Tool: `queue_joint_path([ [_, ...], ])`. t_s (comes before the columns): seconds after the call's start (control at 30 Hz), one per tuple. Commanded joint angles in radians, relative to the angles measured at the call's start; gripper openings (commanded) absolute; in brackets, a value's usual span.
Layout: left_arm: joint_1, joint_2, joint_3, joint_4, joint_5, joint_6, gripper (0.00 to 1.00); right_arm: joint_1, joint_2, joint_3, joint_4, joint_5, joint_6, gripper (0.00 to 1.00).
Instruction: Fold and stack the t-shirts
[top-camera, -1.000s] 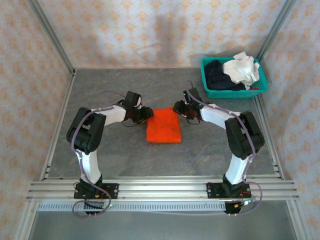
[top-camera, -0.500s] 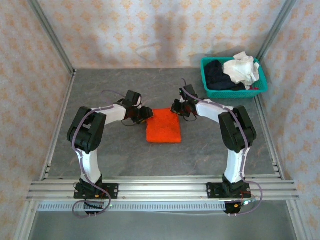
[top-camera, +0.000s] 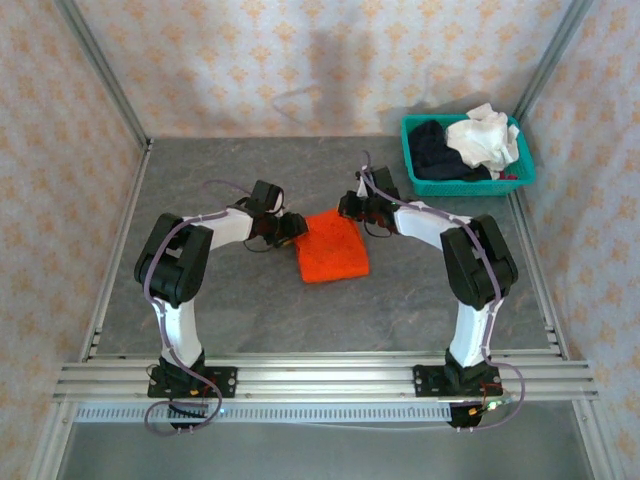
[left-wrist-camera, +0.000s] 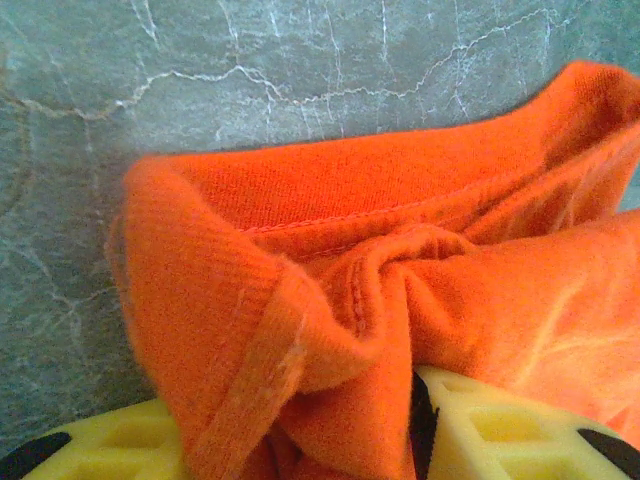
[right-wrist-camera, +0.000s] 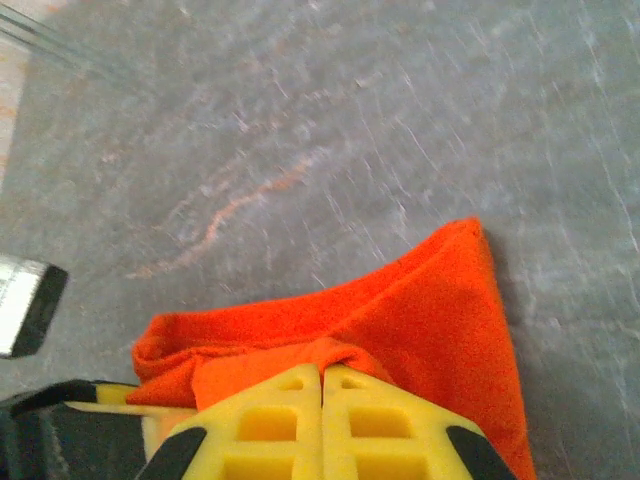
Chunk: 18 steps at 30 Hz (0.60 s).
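The orange t-shirt (top-camera: 333, 250) lies folded into a small rectangle mid-table, its far edge raised and rumpled. My left gripper (top-camera: 297, 226) is part open on its far left corner. In the left wrist view the ribbed orange cloth (left-wrist-camera: 330, 300) bunches between the yellow fingers (left-wrist-camera: 505, 430). My right gripper (top-camera: 347, 208) is shut on the far right corner. Its yellow fingers (right-wrist-camera: 290, 420) are pressed together with a fold of the orange t-shirt (right-wrist-camera: 420, 320) pinched at their tips. A white t-shirt (top-camera: 485, 138) and a dark navy one (top-camera: 436, 148) sit crumpled in the basket.
The teal mesh basket (top-camera: 468, 185) stands at the far right corner against the frame post. Patterned walls close three sides. An aluminium rail (top-camera: 320, 378) runs along the near edge by the arm bases. Bare grey tabletop (top-camera: 230, 300) surrounds the orange shirt.
The right gripper has moved left and away onto the shirt's far right corner. The flat orange rectangle now has a lifted, wrinkled far edge and sits slightly skewed.
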Motion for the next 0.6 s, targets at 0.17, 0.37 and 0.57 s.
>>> queue_joint_path([
  [0.17,0.003,0.038,0.01,0.003,-0.031,0.026,0.33,0.002,0.155,0.051,0.131,-0.03,-0.037,0.0],
  [0.37,0.006,0.038,0.011,0.003,-0.031,0.026,0.38,0.001,0.157,0.031,0.128,-0.003,-0.039,0.23],
  [0.57,0.012,0.004,-0.008,0.016,-0.043,0.027,0.64,0.001,-0.009,-0.086,0.134,0.12,-0.073,0.67],
])
